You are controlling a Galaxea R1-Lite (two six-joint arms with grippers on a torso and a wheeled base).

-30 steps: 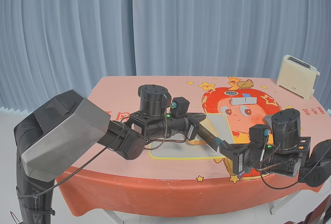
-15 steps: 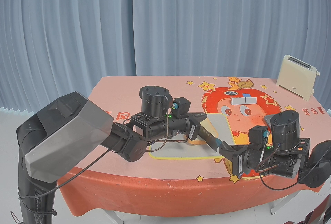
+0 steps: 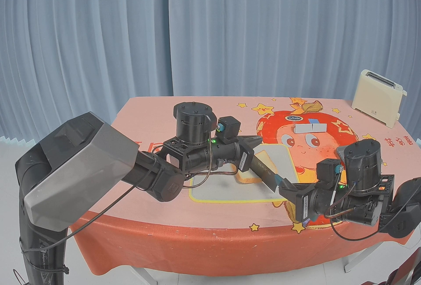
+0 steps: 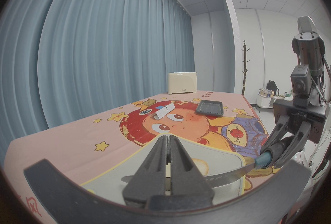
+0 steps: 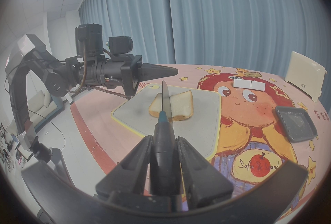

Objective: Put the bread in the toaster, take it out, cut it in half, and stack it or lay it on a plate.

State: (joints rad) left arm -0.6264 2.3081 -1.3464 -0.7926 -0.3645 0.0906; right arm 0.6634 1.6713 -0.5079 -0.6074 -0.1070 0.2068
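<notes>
The right hand (image 5: 164, 138) clamps the blue-handled steel knife (image 5: 163, 97), its blade lying across the pale bread slice (image 5: 181, 105). The slice sits on the white, yellow-rimmed cutting board (image 5: 203, 128) on the pink tabletop (image 3: 144, 119). The left hand (image 4: 168, 142), fingers pressed together, hovers over the board's far left part.

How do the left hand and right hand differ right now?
Grip: the right hand is shut on the knife; the left hand is shut and holds nothing.
Place: the left hand hangs above the board's far edge, clear of the bread; the right hand sits by the board's near edge, its blade on the bread.
Shared: both are black and shut.
</notes>
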